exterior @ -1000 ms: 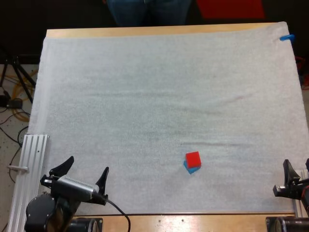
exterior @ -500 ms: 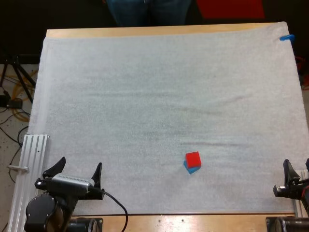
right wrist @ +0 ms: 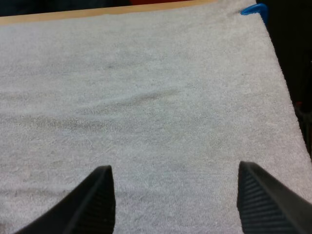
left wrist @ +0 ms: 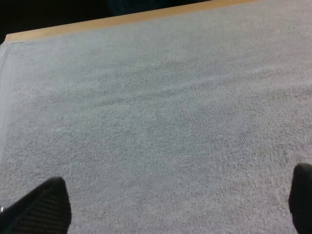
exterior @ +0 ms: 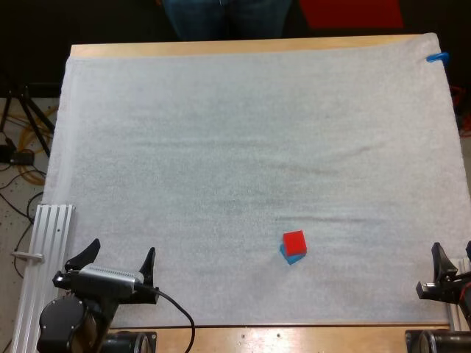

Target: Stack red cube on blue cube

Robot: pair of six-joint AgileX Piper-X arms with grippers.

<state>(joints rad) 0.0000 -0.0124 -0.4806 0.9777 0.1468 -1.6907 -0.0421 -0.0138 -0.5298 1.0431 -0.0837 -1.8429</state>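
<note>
Since the frame one second back, the left pincer (exterior: 121,254) has drawn toward the near left corner of the mat (exterior: 221,147) and has held there for the last half second. The cubes and the right pincer (exterior: 452,259) are unchanged.

High view — the red cube (exterior: 294,240) sits on top of the blue cube (exterior: 293,257), right of centre and close to the mat's near edge. A sliver of blue shows at the near left side, so the upper cube is slightly offset or the camera angle exposes that face. The stack lies to the right of the left pincer and to the left of the right pincer, well apart from both, with the right arm somewhat the nearer. Being cubes, they offer no long axis. Both pincers stand spread and empty. The task reads as complete. A person's legs (exterior: 221,15) show beyond the tabletop (exterior: 221,48).

Left wrist view — the fingers (left wrist: 41,207) stand wide apart over bare mat, gripping nothing.

Right wrist view — the fingers (right wrist: 97,200) are likewise spread over bare mat, nothing between them.
</note>
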